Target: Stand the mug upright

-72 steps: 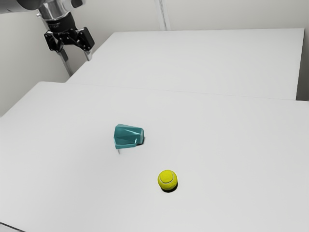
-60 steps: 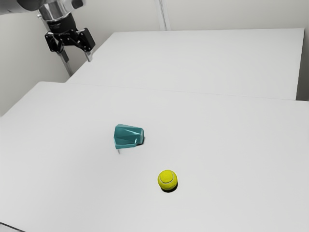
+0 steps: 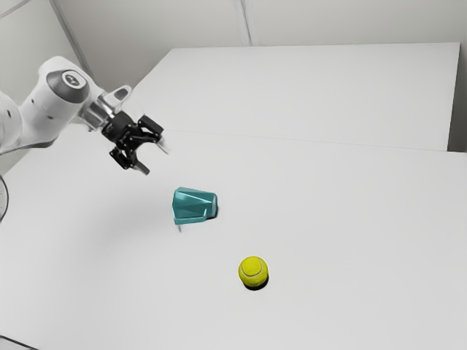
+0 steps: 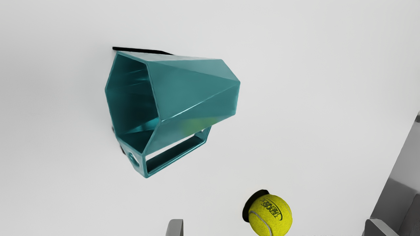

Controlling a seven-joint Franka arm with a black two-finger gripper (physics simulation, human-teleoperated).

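One white table (image 3: 350, 219), wide, pale, under everything, another against its far side. White arm (image 3: 66, 98) with dark joint cap, in from the exterior view's left, reaching toward the exterior view's right. Black gripper (image 3: 155, 160) on its end: fingers wide apart, nothing held, raised off the table and apart from the mug (image 3: 195, 205). Mug: teal, faceted, lying on its side on the table, not upright. Its opening (image 4: 133, 98) faces the exterior view's left, base toward the exterior view's right. Handle (image 4: 177, 161) is an angular loop, on the mug's side nearer the ball; faint yellow-green tint on the mug wall above it. Tennis ball (image 3: 253, 271): yellow-green, dark lettering, pale seam, dark shadow beside it. Sits on the table apart from the mug, farther toward the exterior view's right and closer to the exterior camera.
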